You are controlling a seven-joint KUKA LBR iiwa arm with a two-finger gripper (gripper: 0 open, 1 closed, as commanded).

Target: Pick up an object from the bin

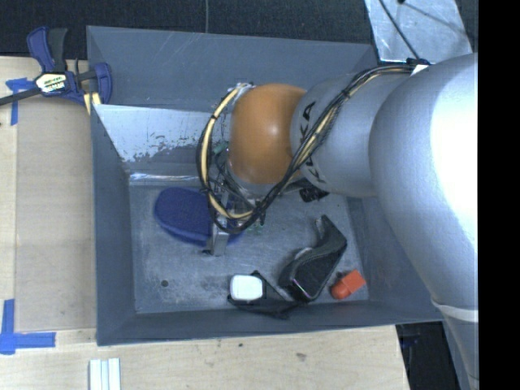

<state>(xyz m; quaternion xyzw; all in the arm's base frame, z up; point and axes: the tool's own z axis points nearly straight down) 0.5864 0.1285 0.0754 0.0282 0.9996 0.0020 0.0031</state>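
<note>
The grey metal bin (112,242) has sloping walls and a scuffed, scratched floor, and a dark surface (284,6) lies beyond its far rim. The arm comes in from the right, with its orange cover (258,132) and looped cables (210,149) hanging over the middle of the bin. Below them the gripper (215,244) is low, near the floor. Whether it is spread or pressed together cannot be told, as the wrist and cables hide it.

Just left of the gripper, touching it or nearly so, lies a flat dark-blue oval piece (180,212). A small white block (245,288) lies near the gripper, on its near right. Further to its right is a black curved handle-like thing (313,265), and beyond that a small orange-red piece (349,283).
</note>
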